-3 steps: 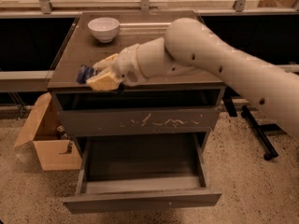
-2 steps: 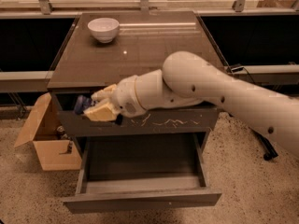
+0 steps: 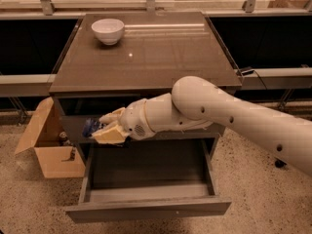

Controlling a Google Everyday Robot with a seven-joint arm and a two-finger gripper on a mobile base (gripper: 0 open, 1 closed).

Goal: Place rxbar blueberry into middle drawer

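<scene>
Just below the front edge of the brown, glossy rectangular worktop (image 3: 146, 57), near its front-left corner, the cream-coloured two-finger gripper (image 3: 105, 130) hangs, closed around the small, dark-blue-wrapped rxbar blueberry (image 3: 90, 127). Only a blue end of the bar pokes out on the left, so its long axis cannot be made out. The wide, shallow grey middle drawer (image 3: 151, 172) stands pulled out directly beneath and slightly to the right, its dark inside bare. The coming move looks like a short descent inward past the drawer's left wall. The likeliest snag is that wall, since the bar sits almost above it. A round white ceramic bowl (image 3: 107, 30) rests near the worktop's back-left corner, well apart. An open brown cardboard box (image 3: 48, 152) stands on the floor, left of the drawer, clear of the path.
</scene>
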